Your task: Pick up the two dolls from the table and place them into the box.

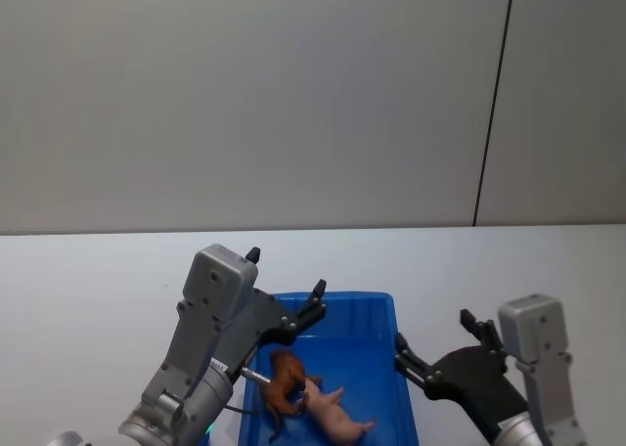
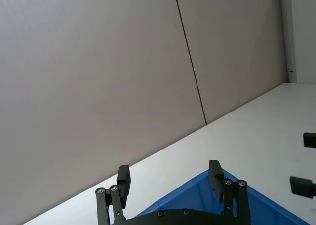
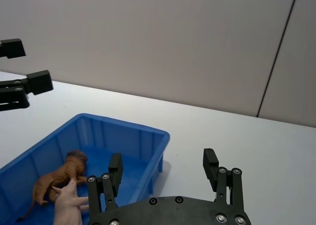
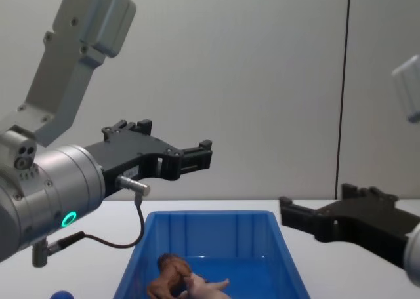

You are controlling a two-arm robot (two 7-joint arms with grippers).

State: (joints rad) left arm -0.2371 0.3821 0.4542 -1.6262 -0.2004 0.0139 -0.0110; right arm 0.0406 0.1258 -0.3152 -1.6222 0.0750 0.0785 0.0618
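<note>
Nearest us, the brown doll [image 1: 286, 379] and pink doll [image 1: 335, 419] lie touching inside the blue box [image 1: 357, 297]. Our left jaws hang open above its far left corner, our right jaws open beside its right wall, with the white bench [image 1: 88, 270] stretching beyond.

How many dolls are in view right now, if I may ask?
2. The brown doll lies inside the box, left of centre; the pink doll lies beside it, nearer the robot. None seems hidden.
</note>
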